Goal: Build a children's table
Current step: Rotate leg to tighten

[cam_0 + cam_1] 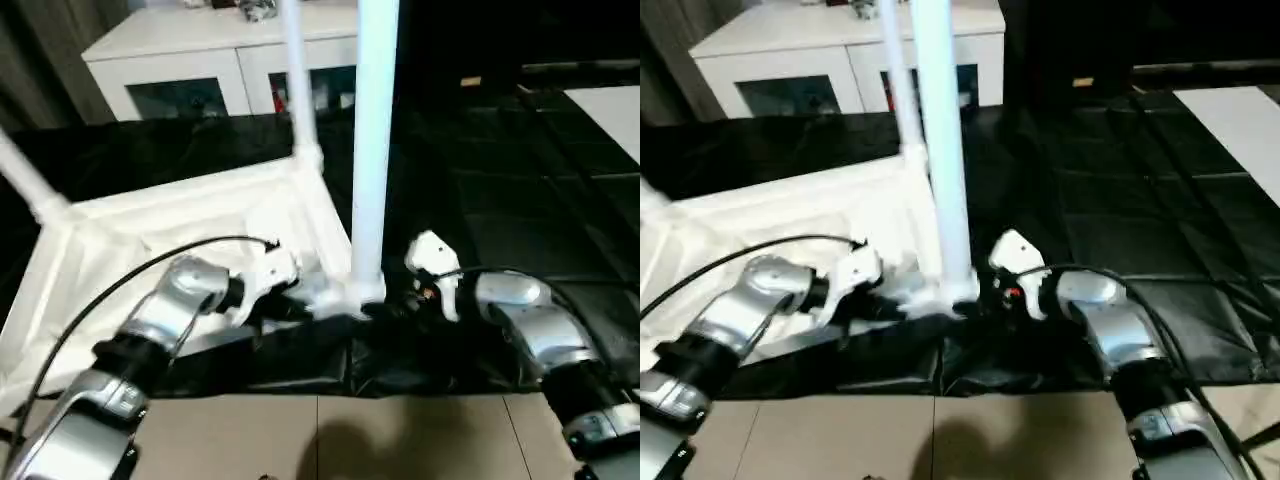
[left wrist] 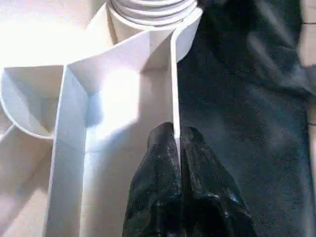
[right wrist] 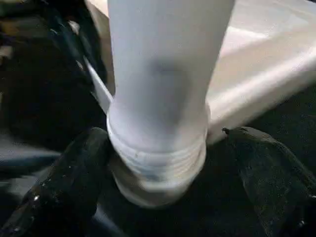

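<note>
- My left gripper (image 2: 177, 148) is pinched shut on the thin side wall of the white tabletop (image 1: 200, 225), which I judge steadies it while a leg goes in.
- My right gripper (image 3: 163, 182) has its fingers spread wide on either side of the near leg (image 1: 374, 150), not touching its threaded base.
- The tabletop lies underside up on black sheeting (image 1: 520, 230); this leg stands upright in its near corner socket, threads partly exposed.

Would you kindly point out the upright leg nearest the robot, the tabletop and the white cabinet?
Nearest leg (image 1: 374, 150), left eye view, middle of its tube.
Tabletop (image 1: 190, 205), left eye view, its far rim.
White cabinet (image 1: 200, 40), left eye view, its top surface.
</note>
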Robot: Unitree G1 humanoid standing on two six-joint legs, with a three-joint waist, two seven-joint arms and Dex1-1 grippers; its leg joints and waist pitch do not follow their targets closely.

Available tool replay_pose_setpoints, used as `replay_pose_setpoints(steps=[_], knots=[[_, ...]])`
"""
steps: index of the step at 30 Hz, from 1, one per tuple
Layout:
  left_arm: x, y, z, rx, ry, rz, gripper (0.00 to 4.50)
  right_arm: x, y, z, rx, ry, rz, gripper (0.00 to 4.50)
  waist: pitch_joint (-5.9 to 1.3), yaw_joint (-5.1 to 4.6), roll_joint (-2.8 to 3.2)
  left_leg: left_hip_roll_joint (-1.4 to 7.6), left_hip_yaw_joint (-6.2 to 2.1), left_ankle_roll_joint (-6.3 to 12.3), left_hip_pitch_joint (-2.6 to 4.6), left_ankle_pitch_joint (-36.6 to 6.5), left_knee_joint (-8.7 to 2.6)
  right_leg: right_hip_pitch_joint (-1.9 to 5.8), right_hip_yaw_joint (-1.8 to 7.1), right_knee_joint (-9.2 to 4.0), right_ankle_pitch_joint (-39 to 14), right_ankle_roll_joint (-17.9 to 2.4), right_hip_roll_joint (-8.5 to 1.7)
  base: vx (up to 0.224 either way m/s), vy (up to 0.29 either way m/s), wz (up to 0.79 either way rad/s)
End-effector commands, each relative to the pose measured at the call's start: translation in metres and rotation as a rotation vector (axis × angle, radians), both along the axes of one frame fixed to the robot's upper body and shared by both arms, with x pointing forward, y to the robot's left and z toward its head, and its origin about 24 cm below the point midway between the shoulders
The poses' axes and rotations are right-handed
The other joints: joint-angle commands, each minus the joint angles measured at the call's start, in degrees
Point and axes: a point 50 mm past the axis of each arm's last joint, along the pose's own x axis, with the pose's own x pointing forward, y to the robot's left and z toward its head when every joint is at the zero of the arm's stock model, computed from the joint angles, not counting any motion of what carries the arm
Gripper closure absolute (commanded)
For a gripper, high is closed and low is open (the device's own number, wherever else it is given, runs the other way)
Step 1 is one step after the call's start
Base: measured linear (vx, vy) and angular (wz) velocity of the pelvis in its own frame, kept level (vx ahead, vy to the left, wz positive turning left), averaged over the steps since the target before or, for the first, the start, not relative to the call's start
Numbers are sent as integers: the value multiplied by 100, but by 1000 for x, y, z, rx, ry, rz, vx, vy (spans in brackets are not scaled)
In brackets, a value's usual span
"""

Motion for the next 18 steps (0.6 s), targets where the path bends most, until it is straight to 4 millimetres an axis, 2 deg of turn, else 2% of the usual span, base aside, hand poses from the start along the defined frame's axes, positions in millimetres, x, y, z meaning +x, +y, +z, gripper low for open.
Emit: replay_pose_setpoints(steps=[1, 6, 8, 10, 14, 18], knots=[[-7, -5, 1, 5, 31, -93, 450, 2, 4, 8, 39, -19, 23, 42, -386, -12, -58, 226, -55, 605, 94, -918, -438, 305, 264, -355, -418, -1507, -318, 0, 0, 0], [-10, -6, 1, -8, 37, -106, 450, -2, 9, 9, 79, 11, 74, 42, -402, -8, -76, 212, -67, 631, 65, -723, -428, 329, 257, -330, -222, -1485, -319, 0, 0, 0], [-10, -6, 1, -7, 36, -105, 450, -3, 10, 7, 82, 28, 86, 68, -409, -2, -69, 215, -69, 663, 64, -658, -420, 329, 254, -321, -172, -1483, -321, 0, 0, 0], [-11, -6, 1, -5, 35, -105, 450, -4, 11, 6, 82, 37, 91, 68, -407, 6, -63, 213, -66, 675, 68, -633, -418, 322, 252, -324, -164, -1483, -315, 0, 0, 0], [-10, -6, 1, -4, 36, -101, 450, -5, 12, 3, 92, 52, 93, 114, -409, 9, -66, 210, -69, 661, 65, -616, -418, 325, 251, -322, -205, -1465, -316, 0, 0, 0], [-11, -4, 1, 3, 41, -101, 450, -8, 11, -2, 58, 72, 121, 138, -409, 10, -68, 207, -68, 665, 65, -602, -415, 325, 248, -322, -185, -1466, -314, 0, 0, 0]])
